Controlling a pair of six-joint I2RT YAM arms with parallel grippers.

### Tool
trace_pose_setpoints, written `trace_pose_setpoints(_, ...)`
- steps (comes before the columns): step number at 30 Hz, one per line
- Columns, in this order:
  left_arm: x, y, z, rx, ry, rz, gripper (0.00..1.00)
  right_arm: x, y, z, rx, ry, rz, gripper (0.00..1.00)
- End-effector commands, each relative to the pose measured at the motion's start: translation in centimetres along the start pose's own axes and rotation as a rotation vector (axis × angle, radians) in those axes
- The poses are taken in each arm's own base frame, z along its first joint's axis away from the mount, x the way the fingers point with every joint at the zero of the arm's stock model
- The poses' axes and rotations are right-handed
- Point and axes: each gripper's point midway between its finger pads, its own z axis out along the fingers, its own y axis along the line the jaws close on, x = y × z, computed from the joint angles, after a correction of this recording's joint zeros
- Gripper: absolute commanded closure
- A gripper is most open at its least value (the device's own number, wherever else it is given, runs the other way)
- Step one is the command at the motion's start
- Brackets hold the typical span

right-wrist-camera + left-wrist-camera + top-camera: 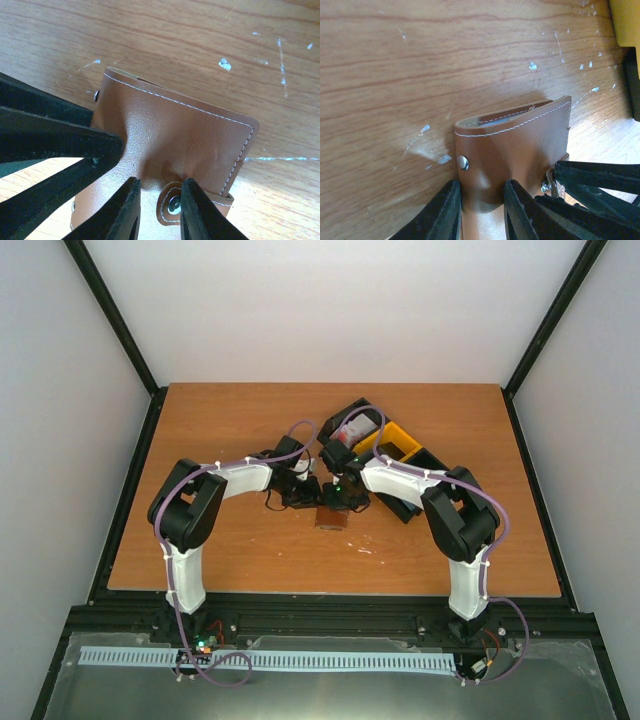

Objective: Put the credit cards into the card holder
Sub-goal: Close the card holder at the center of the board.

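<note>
From above, both my arms fold in over the middle of the surface (220, 430), and the holder (330, 517) sits right where the two sets of jaws meet. I can't tell whether it rests on the wood or is lifted. Beyond the right jaws stand the bins (400, 448). The black one has something white and red in it that I take for the cards (357, 430), well apart from the holder. Through the left wrist, the left jaws are pinching the holder's near end, with leather filling the gap between them. A stud (463, 162) sits just outside one of them. The holder's mouth lies ahead of the jaws, showing a sliver of pale lining, and the right jaws crowd in alongside. Through the right wrist, the right jaws are pinching the leather at the snap tab (173, 204), which sits between them, and the leather puckers toward the grip. I judge the holder light, soft and floppy. It buckles under a pinch, so I'd hold it at the stitched edges or the fold, not mid-panel. The cards look thin, stiff and slick, best taken by an edge.
</note>
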Motion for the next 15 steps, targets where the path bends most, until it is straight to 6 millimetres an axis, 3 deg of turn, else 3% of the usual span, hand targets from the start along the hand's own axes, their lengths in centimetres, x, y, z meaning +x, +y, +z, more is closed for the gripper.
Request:
trace_pose_setpoints(1, 3.91, 4.82, 2.71, -0.152, 0.128, -0.057, 0.74, -0.39, 0.73, -0.55, -0.014, -0.031, 0.001, 0.77)
trace_pose_setpoints(7, 3.98, 4.91, 2.70, -0.157, 0.129, -0.057, 0.74, -0.26, 0.46, -0.68, -0.010, -0.041, 0.016, 0.81)
trace_pose_setpoints(15, 4.05, 5.00, 2.75, -0.160, 0.131, -0.059, 0.74, -0.11, 0.66, -1.07, -0.046, -0.062, 0.033, 0.79)
